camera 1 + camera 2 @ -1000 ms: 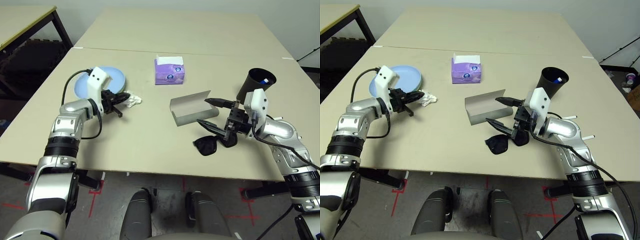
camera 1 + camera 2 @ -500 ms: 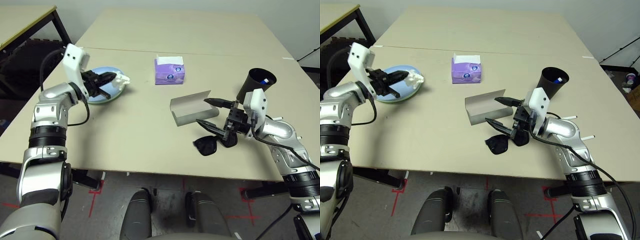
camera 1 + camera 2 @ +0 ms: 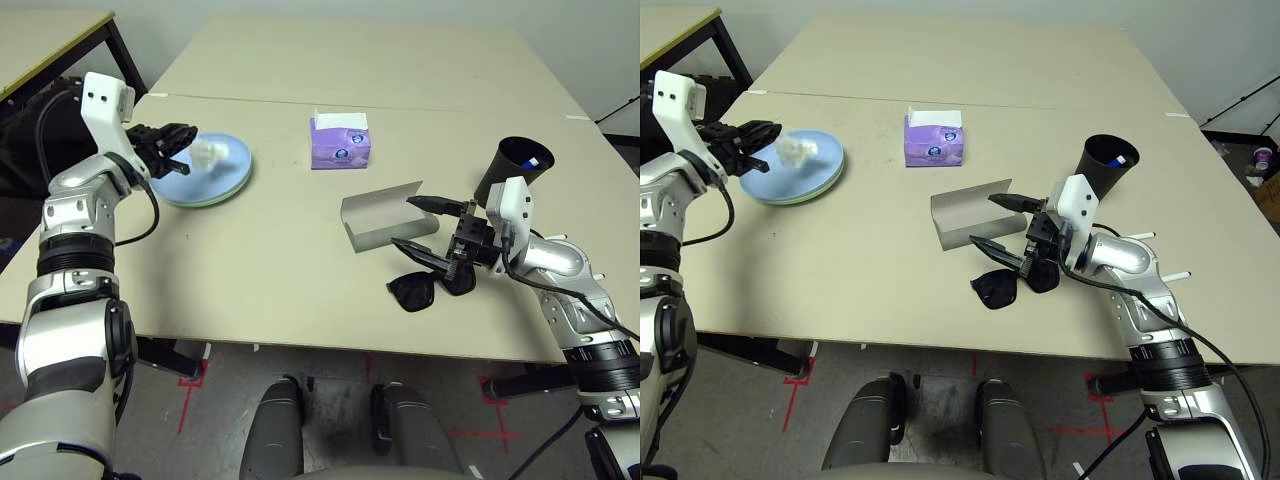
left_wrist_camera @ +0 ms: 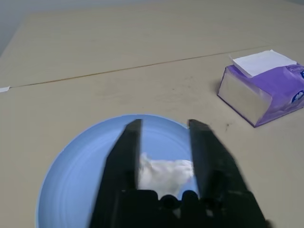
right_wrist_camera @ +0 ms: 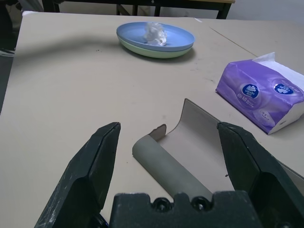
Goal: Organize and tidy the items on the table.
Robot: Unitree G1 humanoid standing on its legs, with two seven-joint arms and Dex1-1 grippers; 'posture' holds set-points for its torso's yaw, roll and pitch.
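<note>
Light blue on pale green, the stacked plates (image 3: 203, 170) sit near the table's (image 3: 260, 270) left edge, and a crumpled white tissue (image 3: 796, 149) lies loose on the top one. The left wrist view shows the left gripper (image 4: 164, 142) parted, the tissue free between its blurred black fingers. The right wrist view shows the glasses case (image 5: 190, 152) as a curved grey shell lying open, between the right gripper's (image 3: 425, 225) widely spread fingers, which grasp nothing. Black sunglasses (image 3: 425, 288) lie near the front edge just below that gripper. A black cup (image 3: 510, 165) stands upright near the right edge, behind the right forearm. A purple tissue box (image 3: 340, 140) stands mid-table. The left arm reaches level above the plates.
</note>
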